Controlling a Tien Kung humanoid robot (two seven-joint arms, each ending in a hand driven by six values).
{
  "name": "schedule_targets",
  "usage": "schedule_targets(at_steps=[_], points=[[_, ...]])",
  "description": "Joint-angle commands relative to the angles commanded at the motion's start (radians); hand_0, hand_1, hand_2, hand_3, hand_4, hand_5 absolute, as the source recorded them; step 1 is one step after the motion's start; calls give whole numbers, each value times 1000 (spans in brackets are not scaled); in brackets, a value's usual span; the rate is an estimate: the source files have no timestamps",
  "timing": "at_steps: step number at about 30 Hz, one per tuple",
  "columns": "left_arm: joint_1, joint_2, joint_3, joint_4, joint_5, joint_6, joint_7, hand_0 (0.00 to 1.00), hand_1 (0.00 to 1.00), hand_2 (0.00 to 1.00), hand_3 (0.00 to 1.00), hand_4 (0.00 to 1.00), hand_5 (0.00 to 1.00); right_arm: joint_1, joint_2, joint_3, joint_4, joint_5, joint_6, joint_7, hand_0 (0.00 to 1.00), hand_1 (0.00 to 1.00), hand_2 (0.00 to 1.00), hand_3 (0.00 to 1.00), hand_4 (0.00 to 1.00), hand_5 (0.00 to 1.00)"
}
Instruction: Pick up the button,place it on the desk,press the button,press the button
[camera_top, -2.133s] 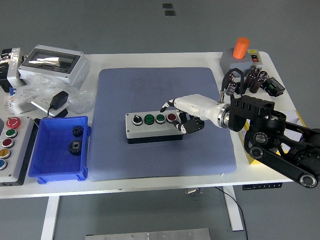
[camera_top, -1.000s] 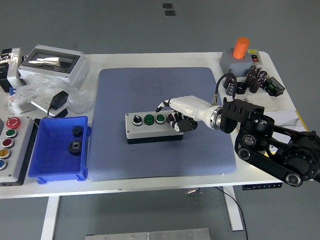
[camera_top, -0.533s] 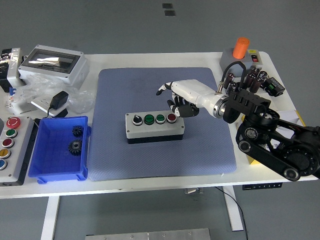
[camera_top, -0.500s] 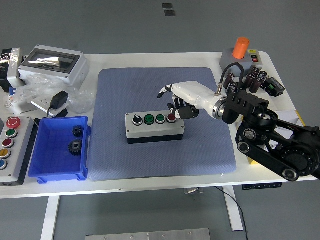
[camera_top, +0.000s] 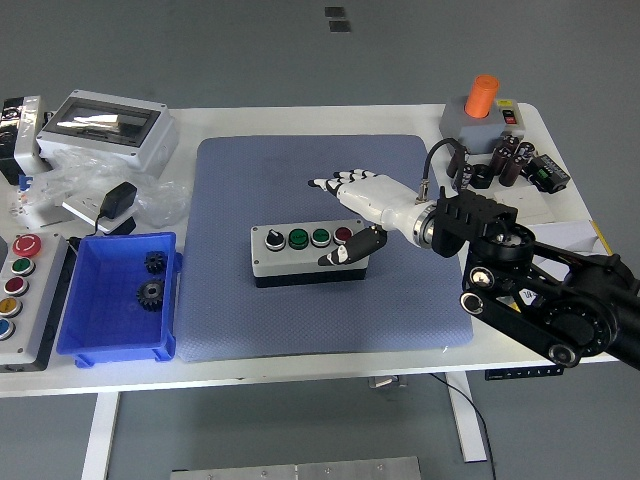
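So the right robot hand (camera_top: 345, 215) is reaching in from the right over the blue mat (camera_top: 240, 310), fingers fanned out wide and holding nothing; white fingers point left above the button box (camera_top: 309, 254), dark thumb hangs down at the box's right end, near the red button (camera_top: 343, 235); can't tell if it's actually touching; the box sits flat mid-mat on the white surface (camera_top: 400, 365); left arm isn't visible; half a second ago the fingers were curled just behind the box, now they're splayed.
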Motion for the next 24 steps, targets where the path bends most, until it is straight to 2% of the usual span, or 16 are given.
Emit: schedule_targets(at_steps=[7, 14, 19, 20, 24], points=[[1, 0, -1, 0, 2, -1, 0, 730, 735, 631, 684, 615, 198, 5, 20, -38, -32, 9, -10, -2, 998, 998, 998, 998, 998, 484], [2, 1, -2, 0, 6, -1, 0, 730, 735, 630, 683, 612, 197, 16, 58, -83, -105, -10, -85, 3, 998, 998, 998, 998, 998, 491], [2, 2, -3, 0, 7, -2, 0, 730, 735, 630, 683, 612, 197, 18, 76, -102, -146, -20, -108, 4, 998, 998, 998, 998, 998, 491], [2, 3, -3, 0, 7, -2, 1, 730, 735, 629, 681, 609, 195, 18, 78, -106, -149, -21, -110, 4, 878, 902, 946, 998, 998, 338], [3, 3, -4, 0, 9, -2, 1, 730, 735, 629, 681, 609, 195, 18, 84, -121, -160, -21, -122, 4, 878, 902, 946, 998, 998, 338]])
